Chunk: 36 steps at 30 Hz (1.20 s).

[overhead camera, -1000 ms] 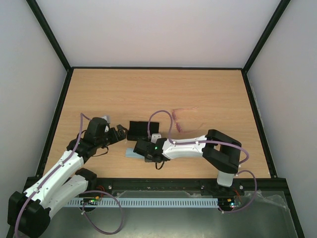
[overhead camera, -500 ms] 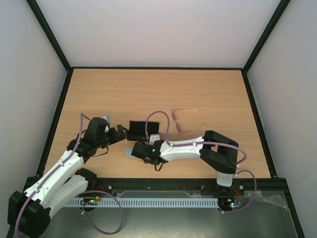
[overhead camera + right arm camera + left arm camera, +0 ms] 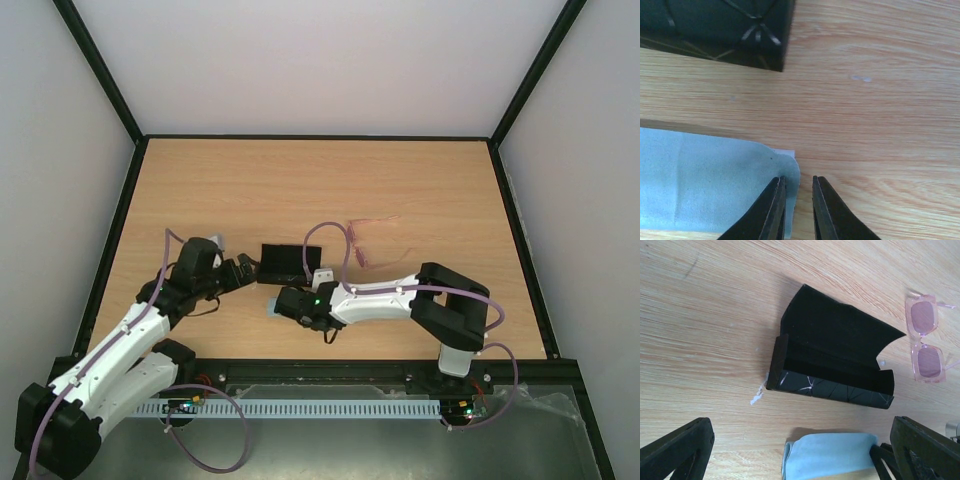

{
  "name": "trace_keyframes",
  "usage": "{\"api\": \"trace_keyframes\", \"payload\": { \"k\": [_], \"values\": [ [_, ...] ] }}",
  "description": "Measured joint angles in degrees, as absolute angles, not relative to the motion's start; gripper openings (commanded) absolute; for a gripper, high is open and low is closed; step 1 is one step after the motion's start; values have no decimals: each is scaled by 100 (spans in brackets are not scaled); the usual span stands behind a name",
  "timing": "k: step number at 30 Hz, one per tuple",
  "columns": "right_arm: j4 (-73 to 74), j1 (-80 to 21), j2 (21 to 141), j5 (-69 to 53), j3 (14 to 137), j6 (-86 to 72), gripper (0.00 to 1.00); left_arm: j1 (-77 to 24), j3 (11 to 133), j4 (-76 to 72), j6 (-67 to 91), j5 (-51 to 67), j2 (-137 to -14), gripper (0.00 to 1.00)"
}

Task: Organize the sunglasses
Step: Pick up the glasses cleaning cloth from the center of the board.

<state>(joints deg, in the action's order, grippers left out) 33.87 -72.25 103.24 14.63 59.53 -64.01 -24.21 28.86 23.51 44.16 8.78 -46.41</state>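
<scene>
The pink sunglasses lie on the wooden table right of the open black case; in the left wrist view the sunglasses lie lenses up beyond the case. A light blue cloth lies in front of the case. My left gripper is open and empty, hovering left of the case. My right gripper is low at the cloth's right edge, jaws a narrow gap apart: one finger over the cloth, the other over bare wood, and the cloth's edge reaches into the gap.
The case's corner is just beyond the right gripper. A black frame rail borders the table, with walls on three sides. A small white smear marks the wood by the case.
My right gripper shifted slightly left over the cloth, then back right a little. The left arm has hardly moved. The sunglasses and case stay put.
</scene>
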Motion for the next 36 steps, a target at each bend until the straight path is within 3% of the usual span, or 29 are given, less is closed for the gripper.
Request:
{"api": "trace_keyframes", "payload": {
  "k": [24, 36],
  "values": [
    [3273, -7085, 10090, 1387, 5658, -5800, 18, -3194, 2493, 2373, 4805, 565, -4751, 98],
    [3022, -6912, 9870, 1116, 5435, -5627, 18, -3430, 2464, 2333, 4845, 388, -5218, 75]
  ]
}}
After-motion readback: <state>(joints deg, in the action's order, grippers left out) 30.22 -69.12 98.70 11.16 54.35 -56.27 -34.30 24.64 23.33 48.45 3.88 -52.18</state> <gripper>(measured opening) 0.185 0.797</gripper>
